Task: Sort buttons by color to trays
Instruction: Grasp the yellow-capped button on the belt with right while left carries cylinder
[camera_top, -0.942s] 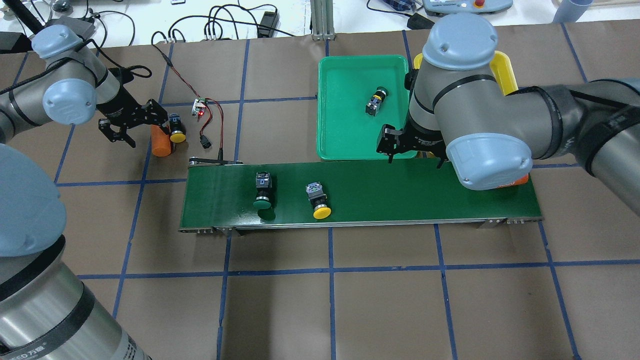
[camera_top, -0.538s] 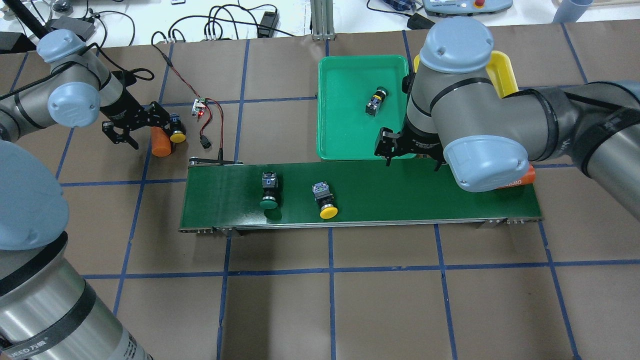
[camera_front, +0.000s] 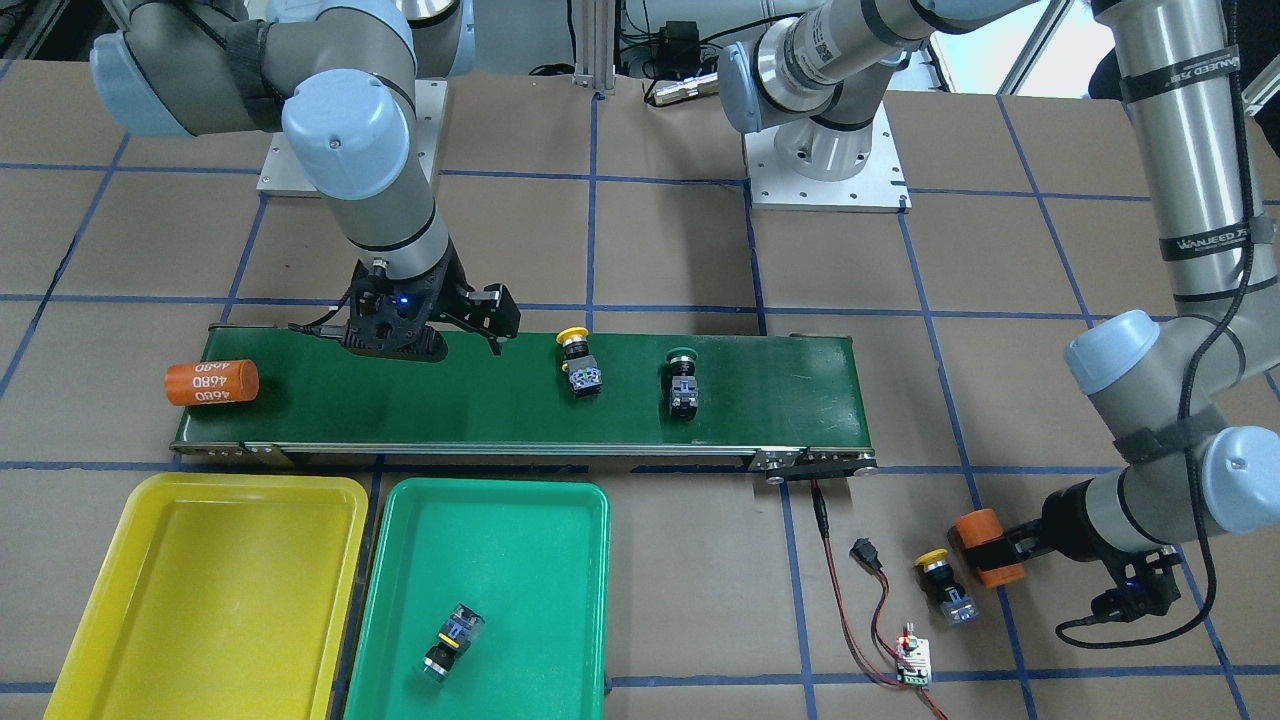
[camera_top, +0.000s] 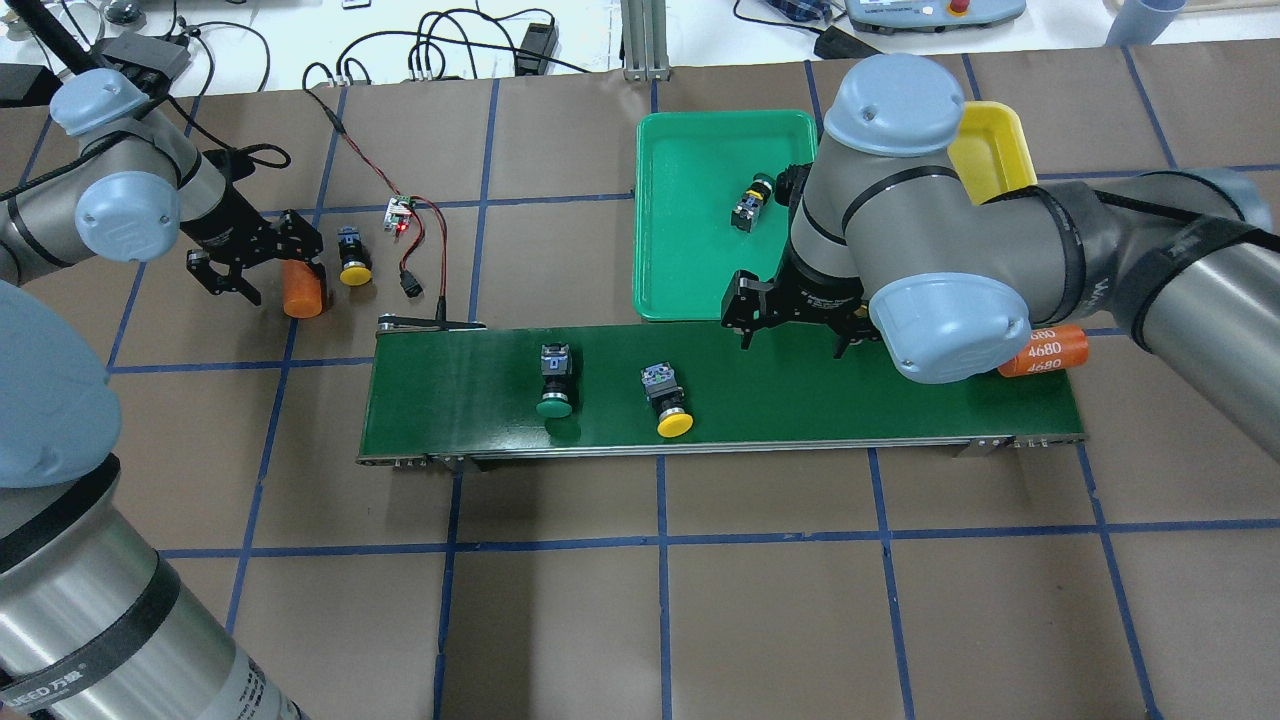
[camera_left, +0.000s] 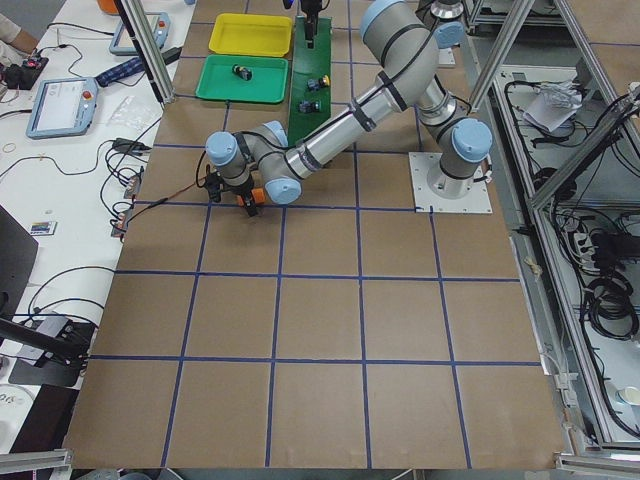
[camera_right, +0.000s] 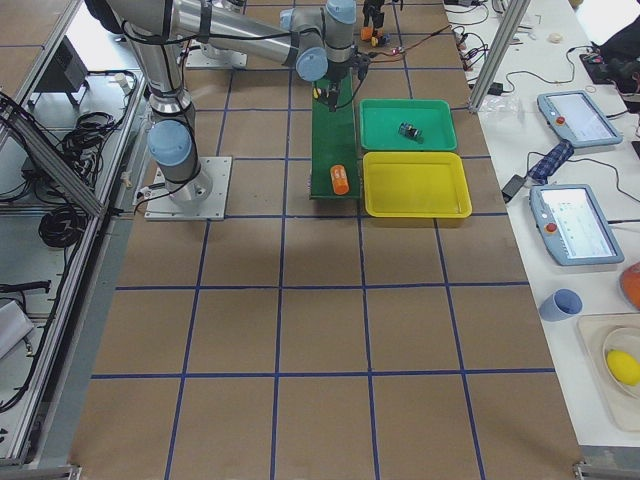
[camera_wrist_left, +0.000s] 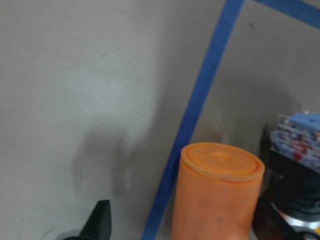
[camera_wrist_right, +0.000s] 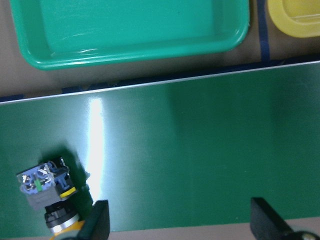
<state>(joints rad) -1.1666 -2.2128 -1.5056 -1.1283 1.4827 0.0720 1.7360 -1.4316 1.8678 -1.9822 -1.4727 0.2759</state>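
Yellow button (camera_top: 668, 405) on belt (camera_top: 850, 400); orange cyl. (camera_top: 1045, 350) at belt end reads "4680".

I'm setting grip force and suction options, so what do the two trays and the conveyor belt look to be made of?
Green tray: likely moulded plastic with a glossy finish, going by its soft highlights and rounded rim.
Yellow tray: seemingly the same plastic, with the same sheen and shape.
Conveyor belt: a smooth dark-green sheet, perhaps PVC or rubber, semi-gloss. A bright glare streak shows in the right wrist view.

Overhead and front-facing views opposed, sharing belt (camera_top: 800, 400)
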